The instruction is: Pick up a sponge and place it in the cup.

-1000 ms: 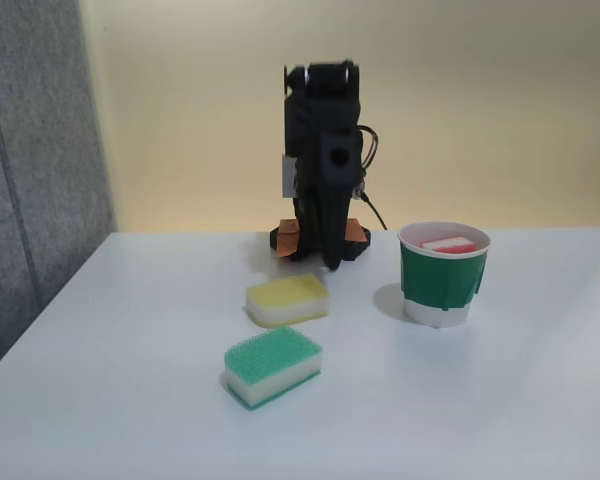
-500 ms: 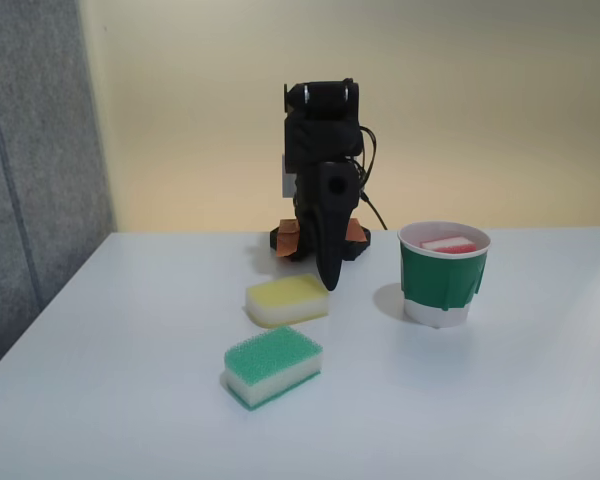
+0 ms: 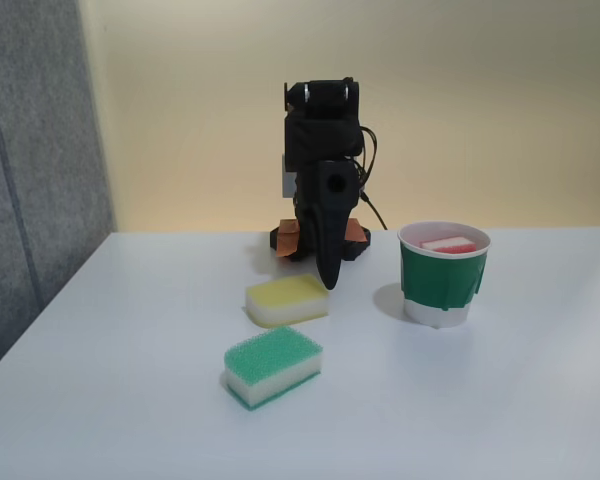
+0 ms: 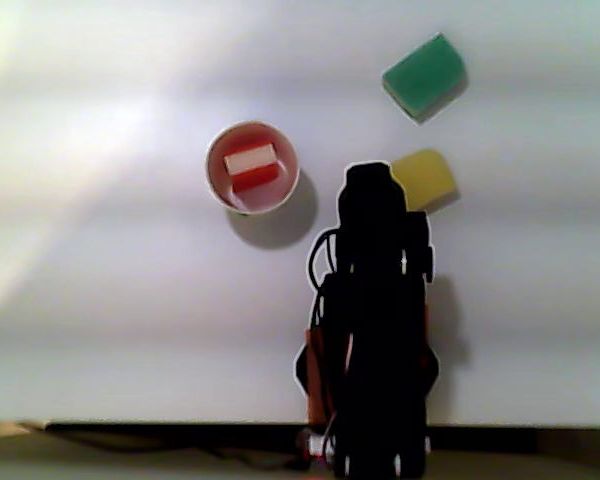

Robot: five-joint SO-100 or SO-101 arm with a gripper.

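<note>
Sponge [image 3: 448, 244] and cup [image 3: 441, 285] were already together: the red-and-white sponge lay inside the green paper cup, its red top and white middle showing just under the white rim in the fixed view. From above, in the other view, the sponge [image 4: 251, 166] sat tilted on its side within the cup [image 4: 220, 190], white layer beside red, well below the rim.

The cup stood upright on the white table [image 3: 130, 400], to the right of the arm in the fixed view and to the left of it in the other view, clear of everything else.

The gripper [image 3: 327, 278] hung nose-down in front of the arm's base, its tip just above the far edge of the yellow-topped sponge [image 3: 287, 299] and apart from the cup. The fingers looked pressed together into one dark point with nothing between them, though the black-on-black shape made the gap hard to read. In the other view the gripper [image 4: 368, 175] was a dark rounded mass overlapping the near edge of the yellow-topped sponge [image 4: 427, 178].

The green-topped sponge [image 3: 273, 365] lay nearer the camera in the fixed view, just in front of and slightly left of the yellow one, not touching it. In the other view the green-topped sponge [image 4: 424, 75] lay beyond the yellow one, turned at an angle.

A yellow wall [image 3: 480, 100] stood behind the table, with a grey panel [image 3: 30, 150] at the left.
</note>
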